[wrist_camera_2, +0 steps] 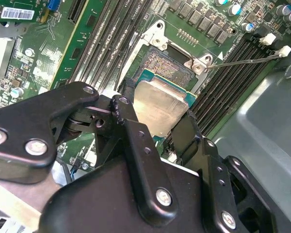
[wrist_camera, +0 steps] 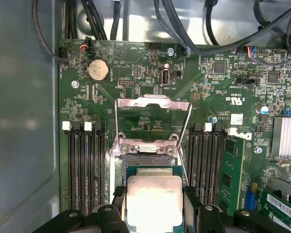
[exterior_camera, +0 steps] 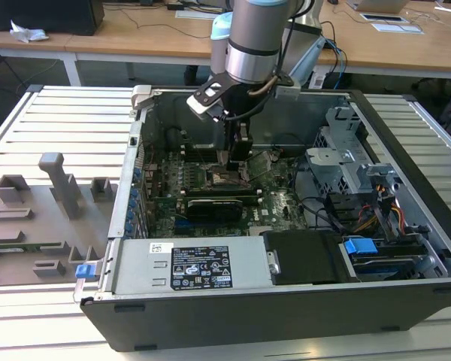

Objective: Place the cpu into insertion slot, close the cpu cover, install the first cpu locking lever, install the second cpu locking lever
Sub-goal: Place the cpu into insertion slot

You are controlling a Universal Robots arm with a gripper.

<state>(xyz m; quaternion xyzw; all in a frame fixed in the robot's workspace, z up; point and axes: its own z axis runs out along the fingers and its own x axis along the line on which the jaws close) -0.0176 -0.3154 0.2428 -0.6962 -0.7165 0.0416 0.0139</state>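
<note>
My gripper [wrist_camera_2: 158, 121] is shut on the cpu [wrist_camera_2: 160, 107], a pale silver square chip held flat between the two black fingers [wrist_camera_2: 128, 114]. In both wrist views the chip hangs just over the insertion slot [wrist_camera_2: 167, 68], offset so that part of the dark pin grid shows beyond it. The first wrist view shows the cpu [wrist_camera: 154, 201] in the gripper [wrist_camera: 154, 206] before the insertion slot [wrist_camera: 146, 161]. The cpu cover [wrist_camera: 153, 101] stands swung open behind the slot. A thin locking lever [wrist_camera_2: 245, 60] sticks out unlatched. In the exterior view the gripper [exterior_camera: 237, 156] reaches down into the case over the slot [exterior_camera: 225, 179].
Long black memory slots [wrist_camera: 85, 165] flank the socket on both sides. Inside the open computer case [exterior_camera: 135, 195] are a black card [exterior_camera: 218, 204], a power supply [exterior_camera: 188, 263], a drive cage [exterior_camera: 346, 158] and loose cables [exterior_camera: 376, 214]. Grey fixtures [exterior_camera: 60, 184] stand at the exterior view's left.
</note>
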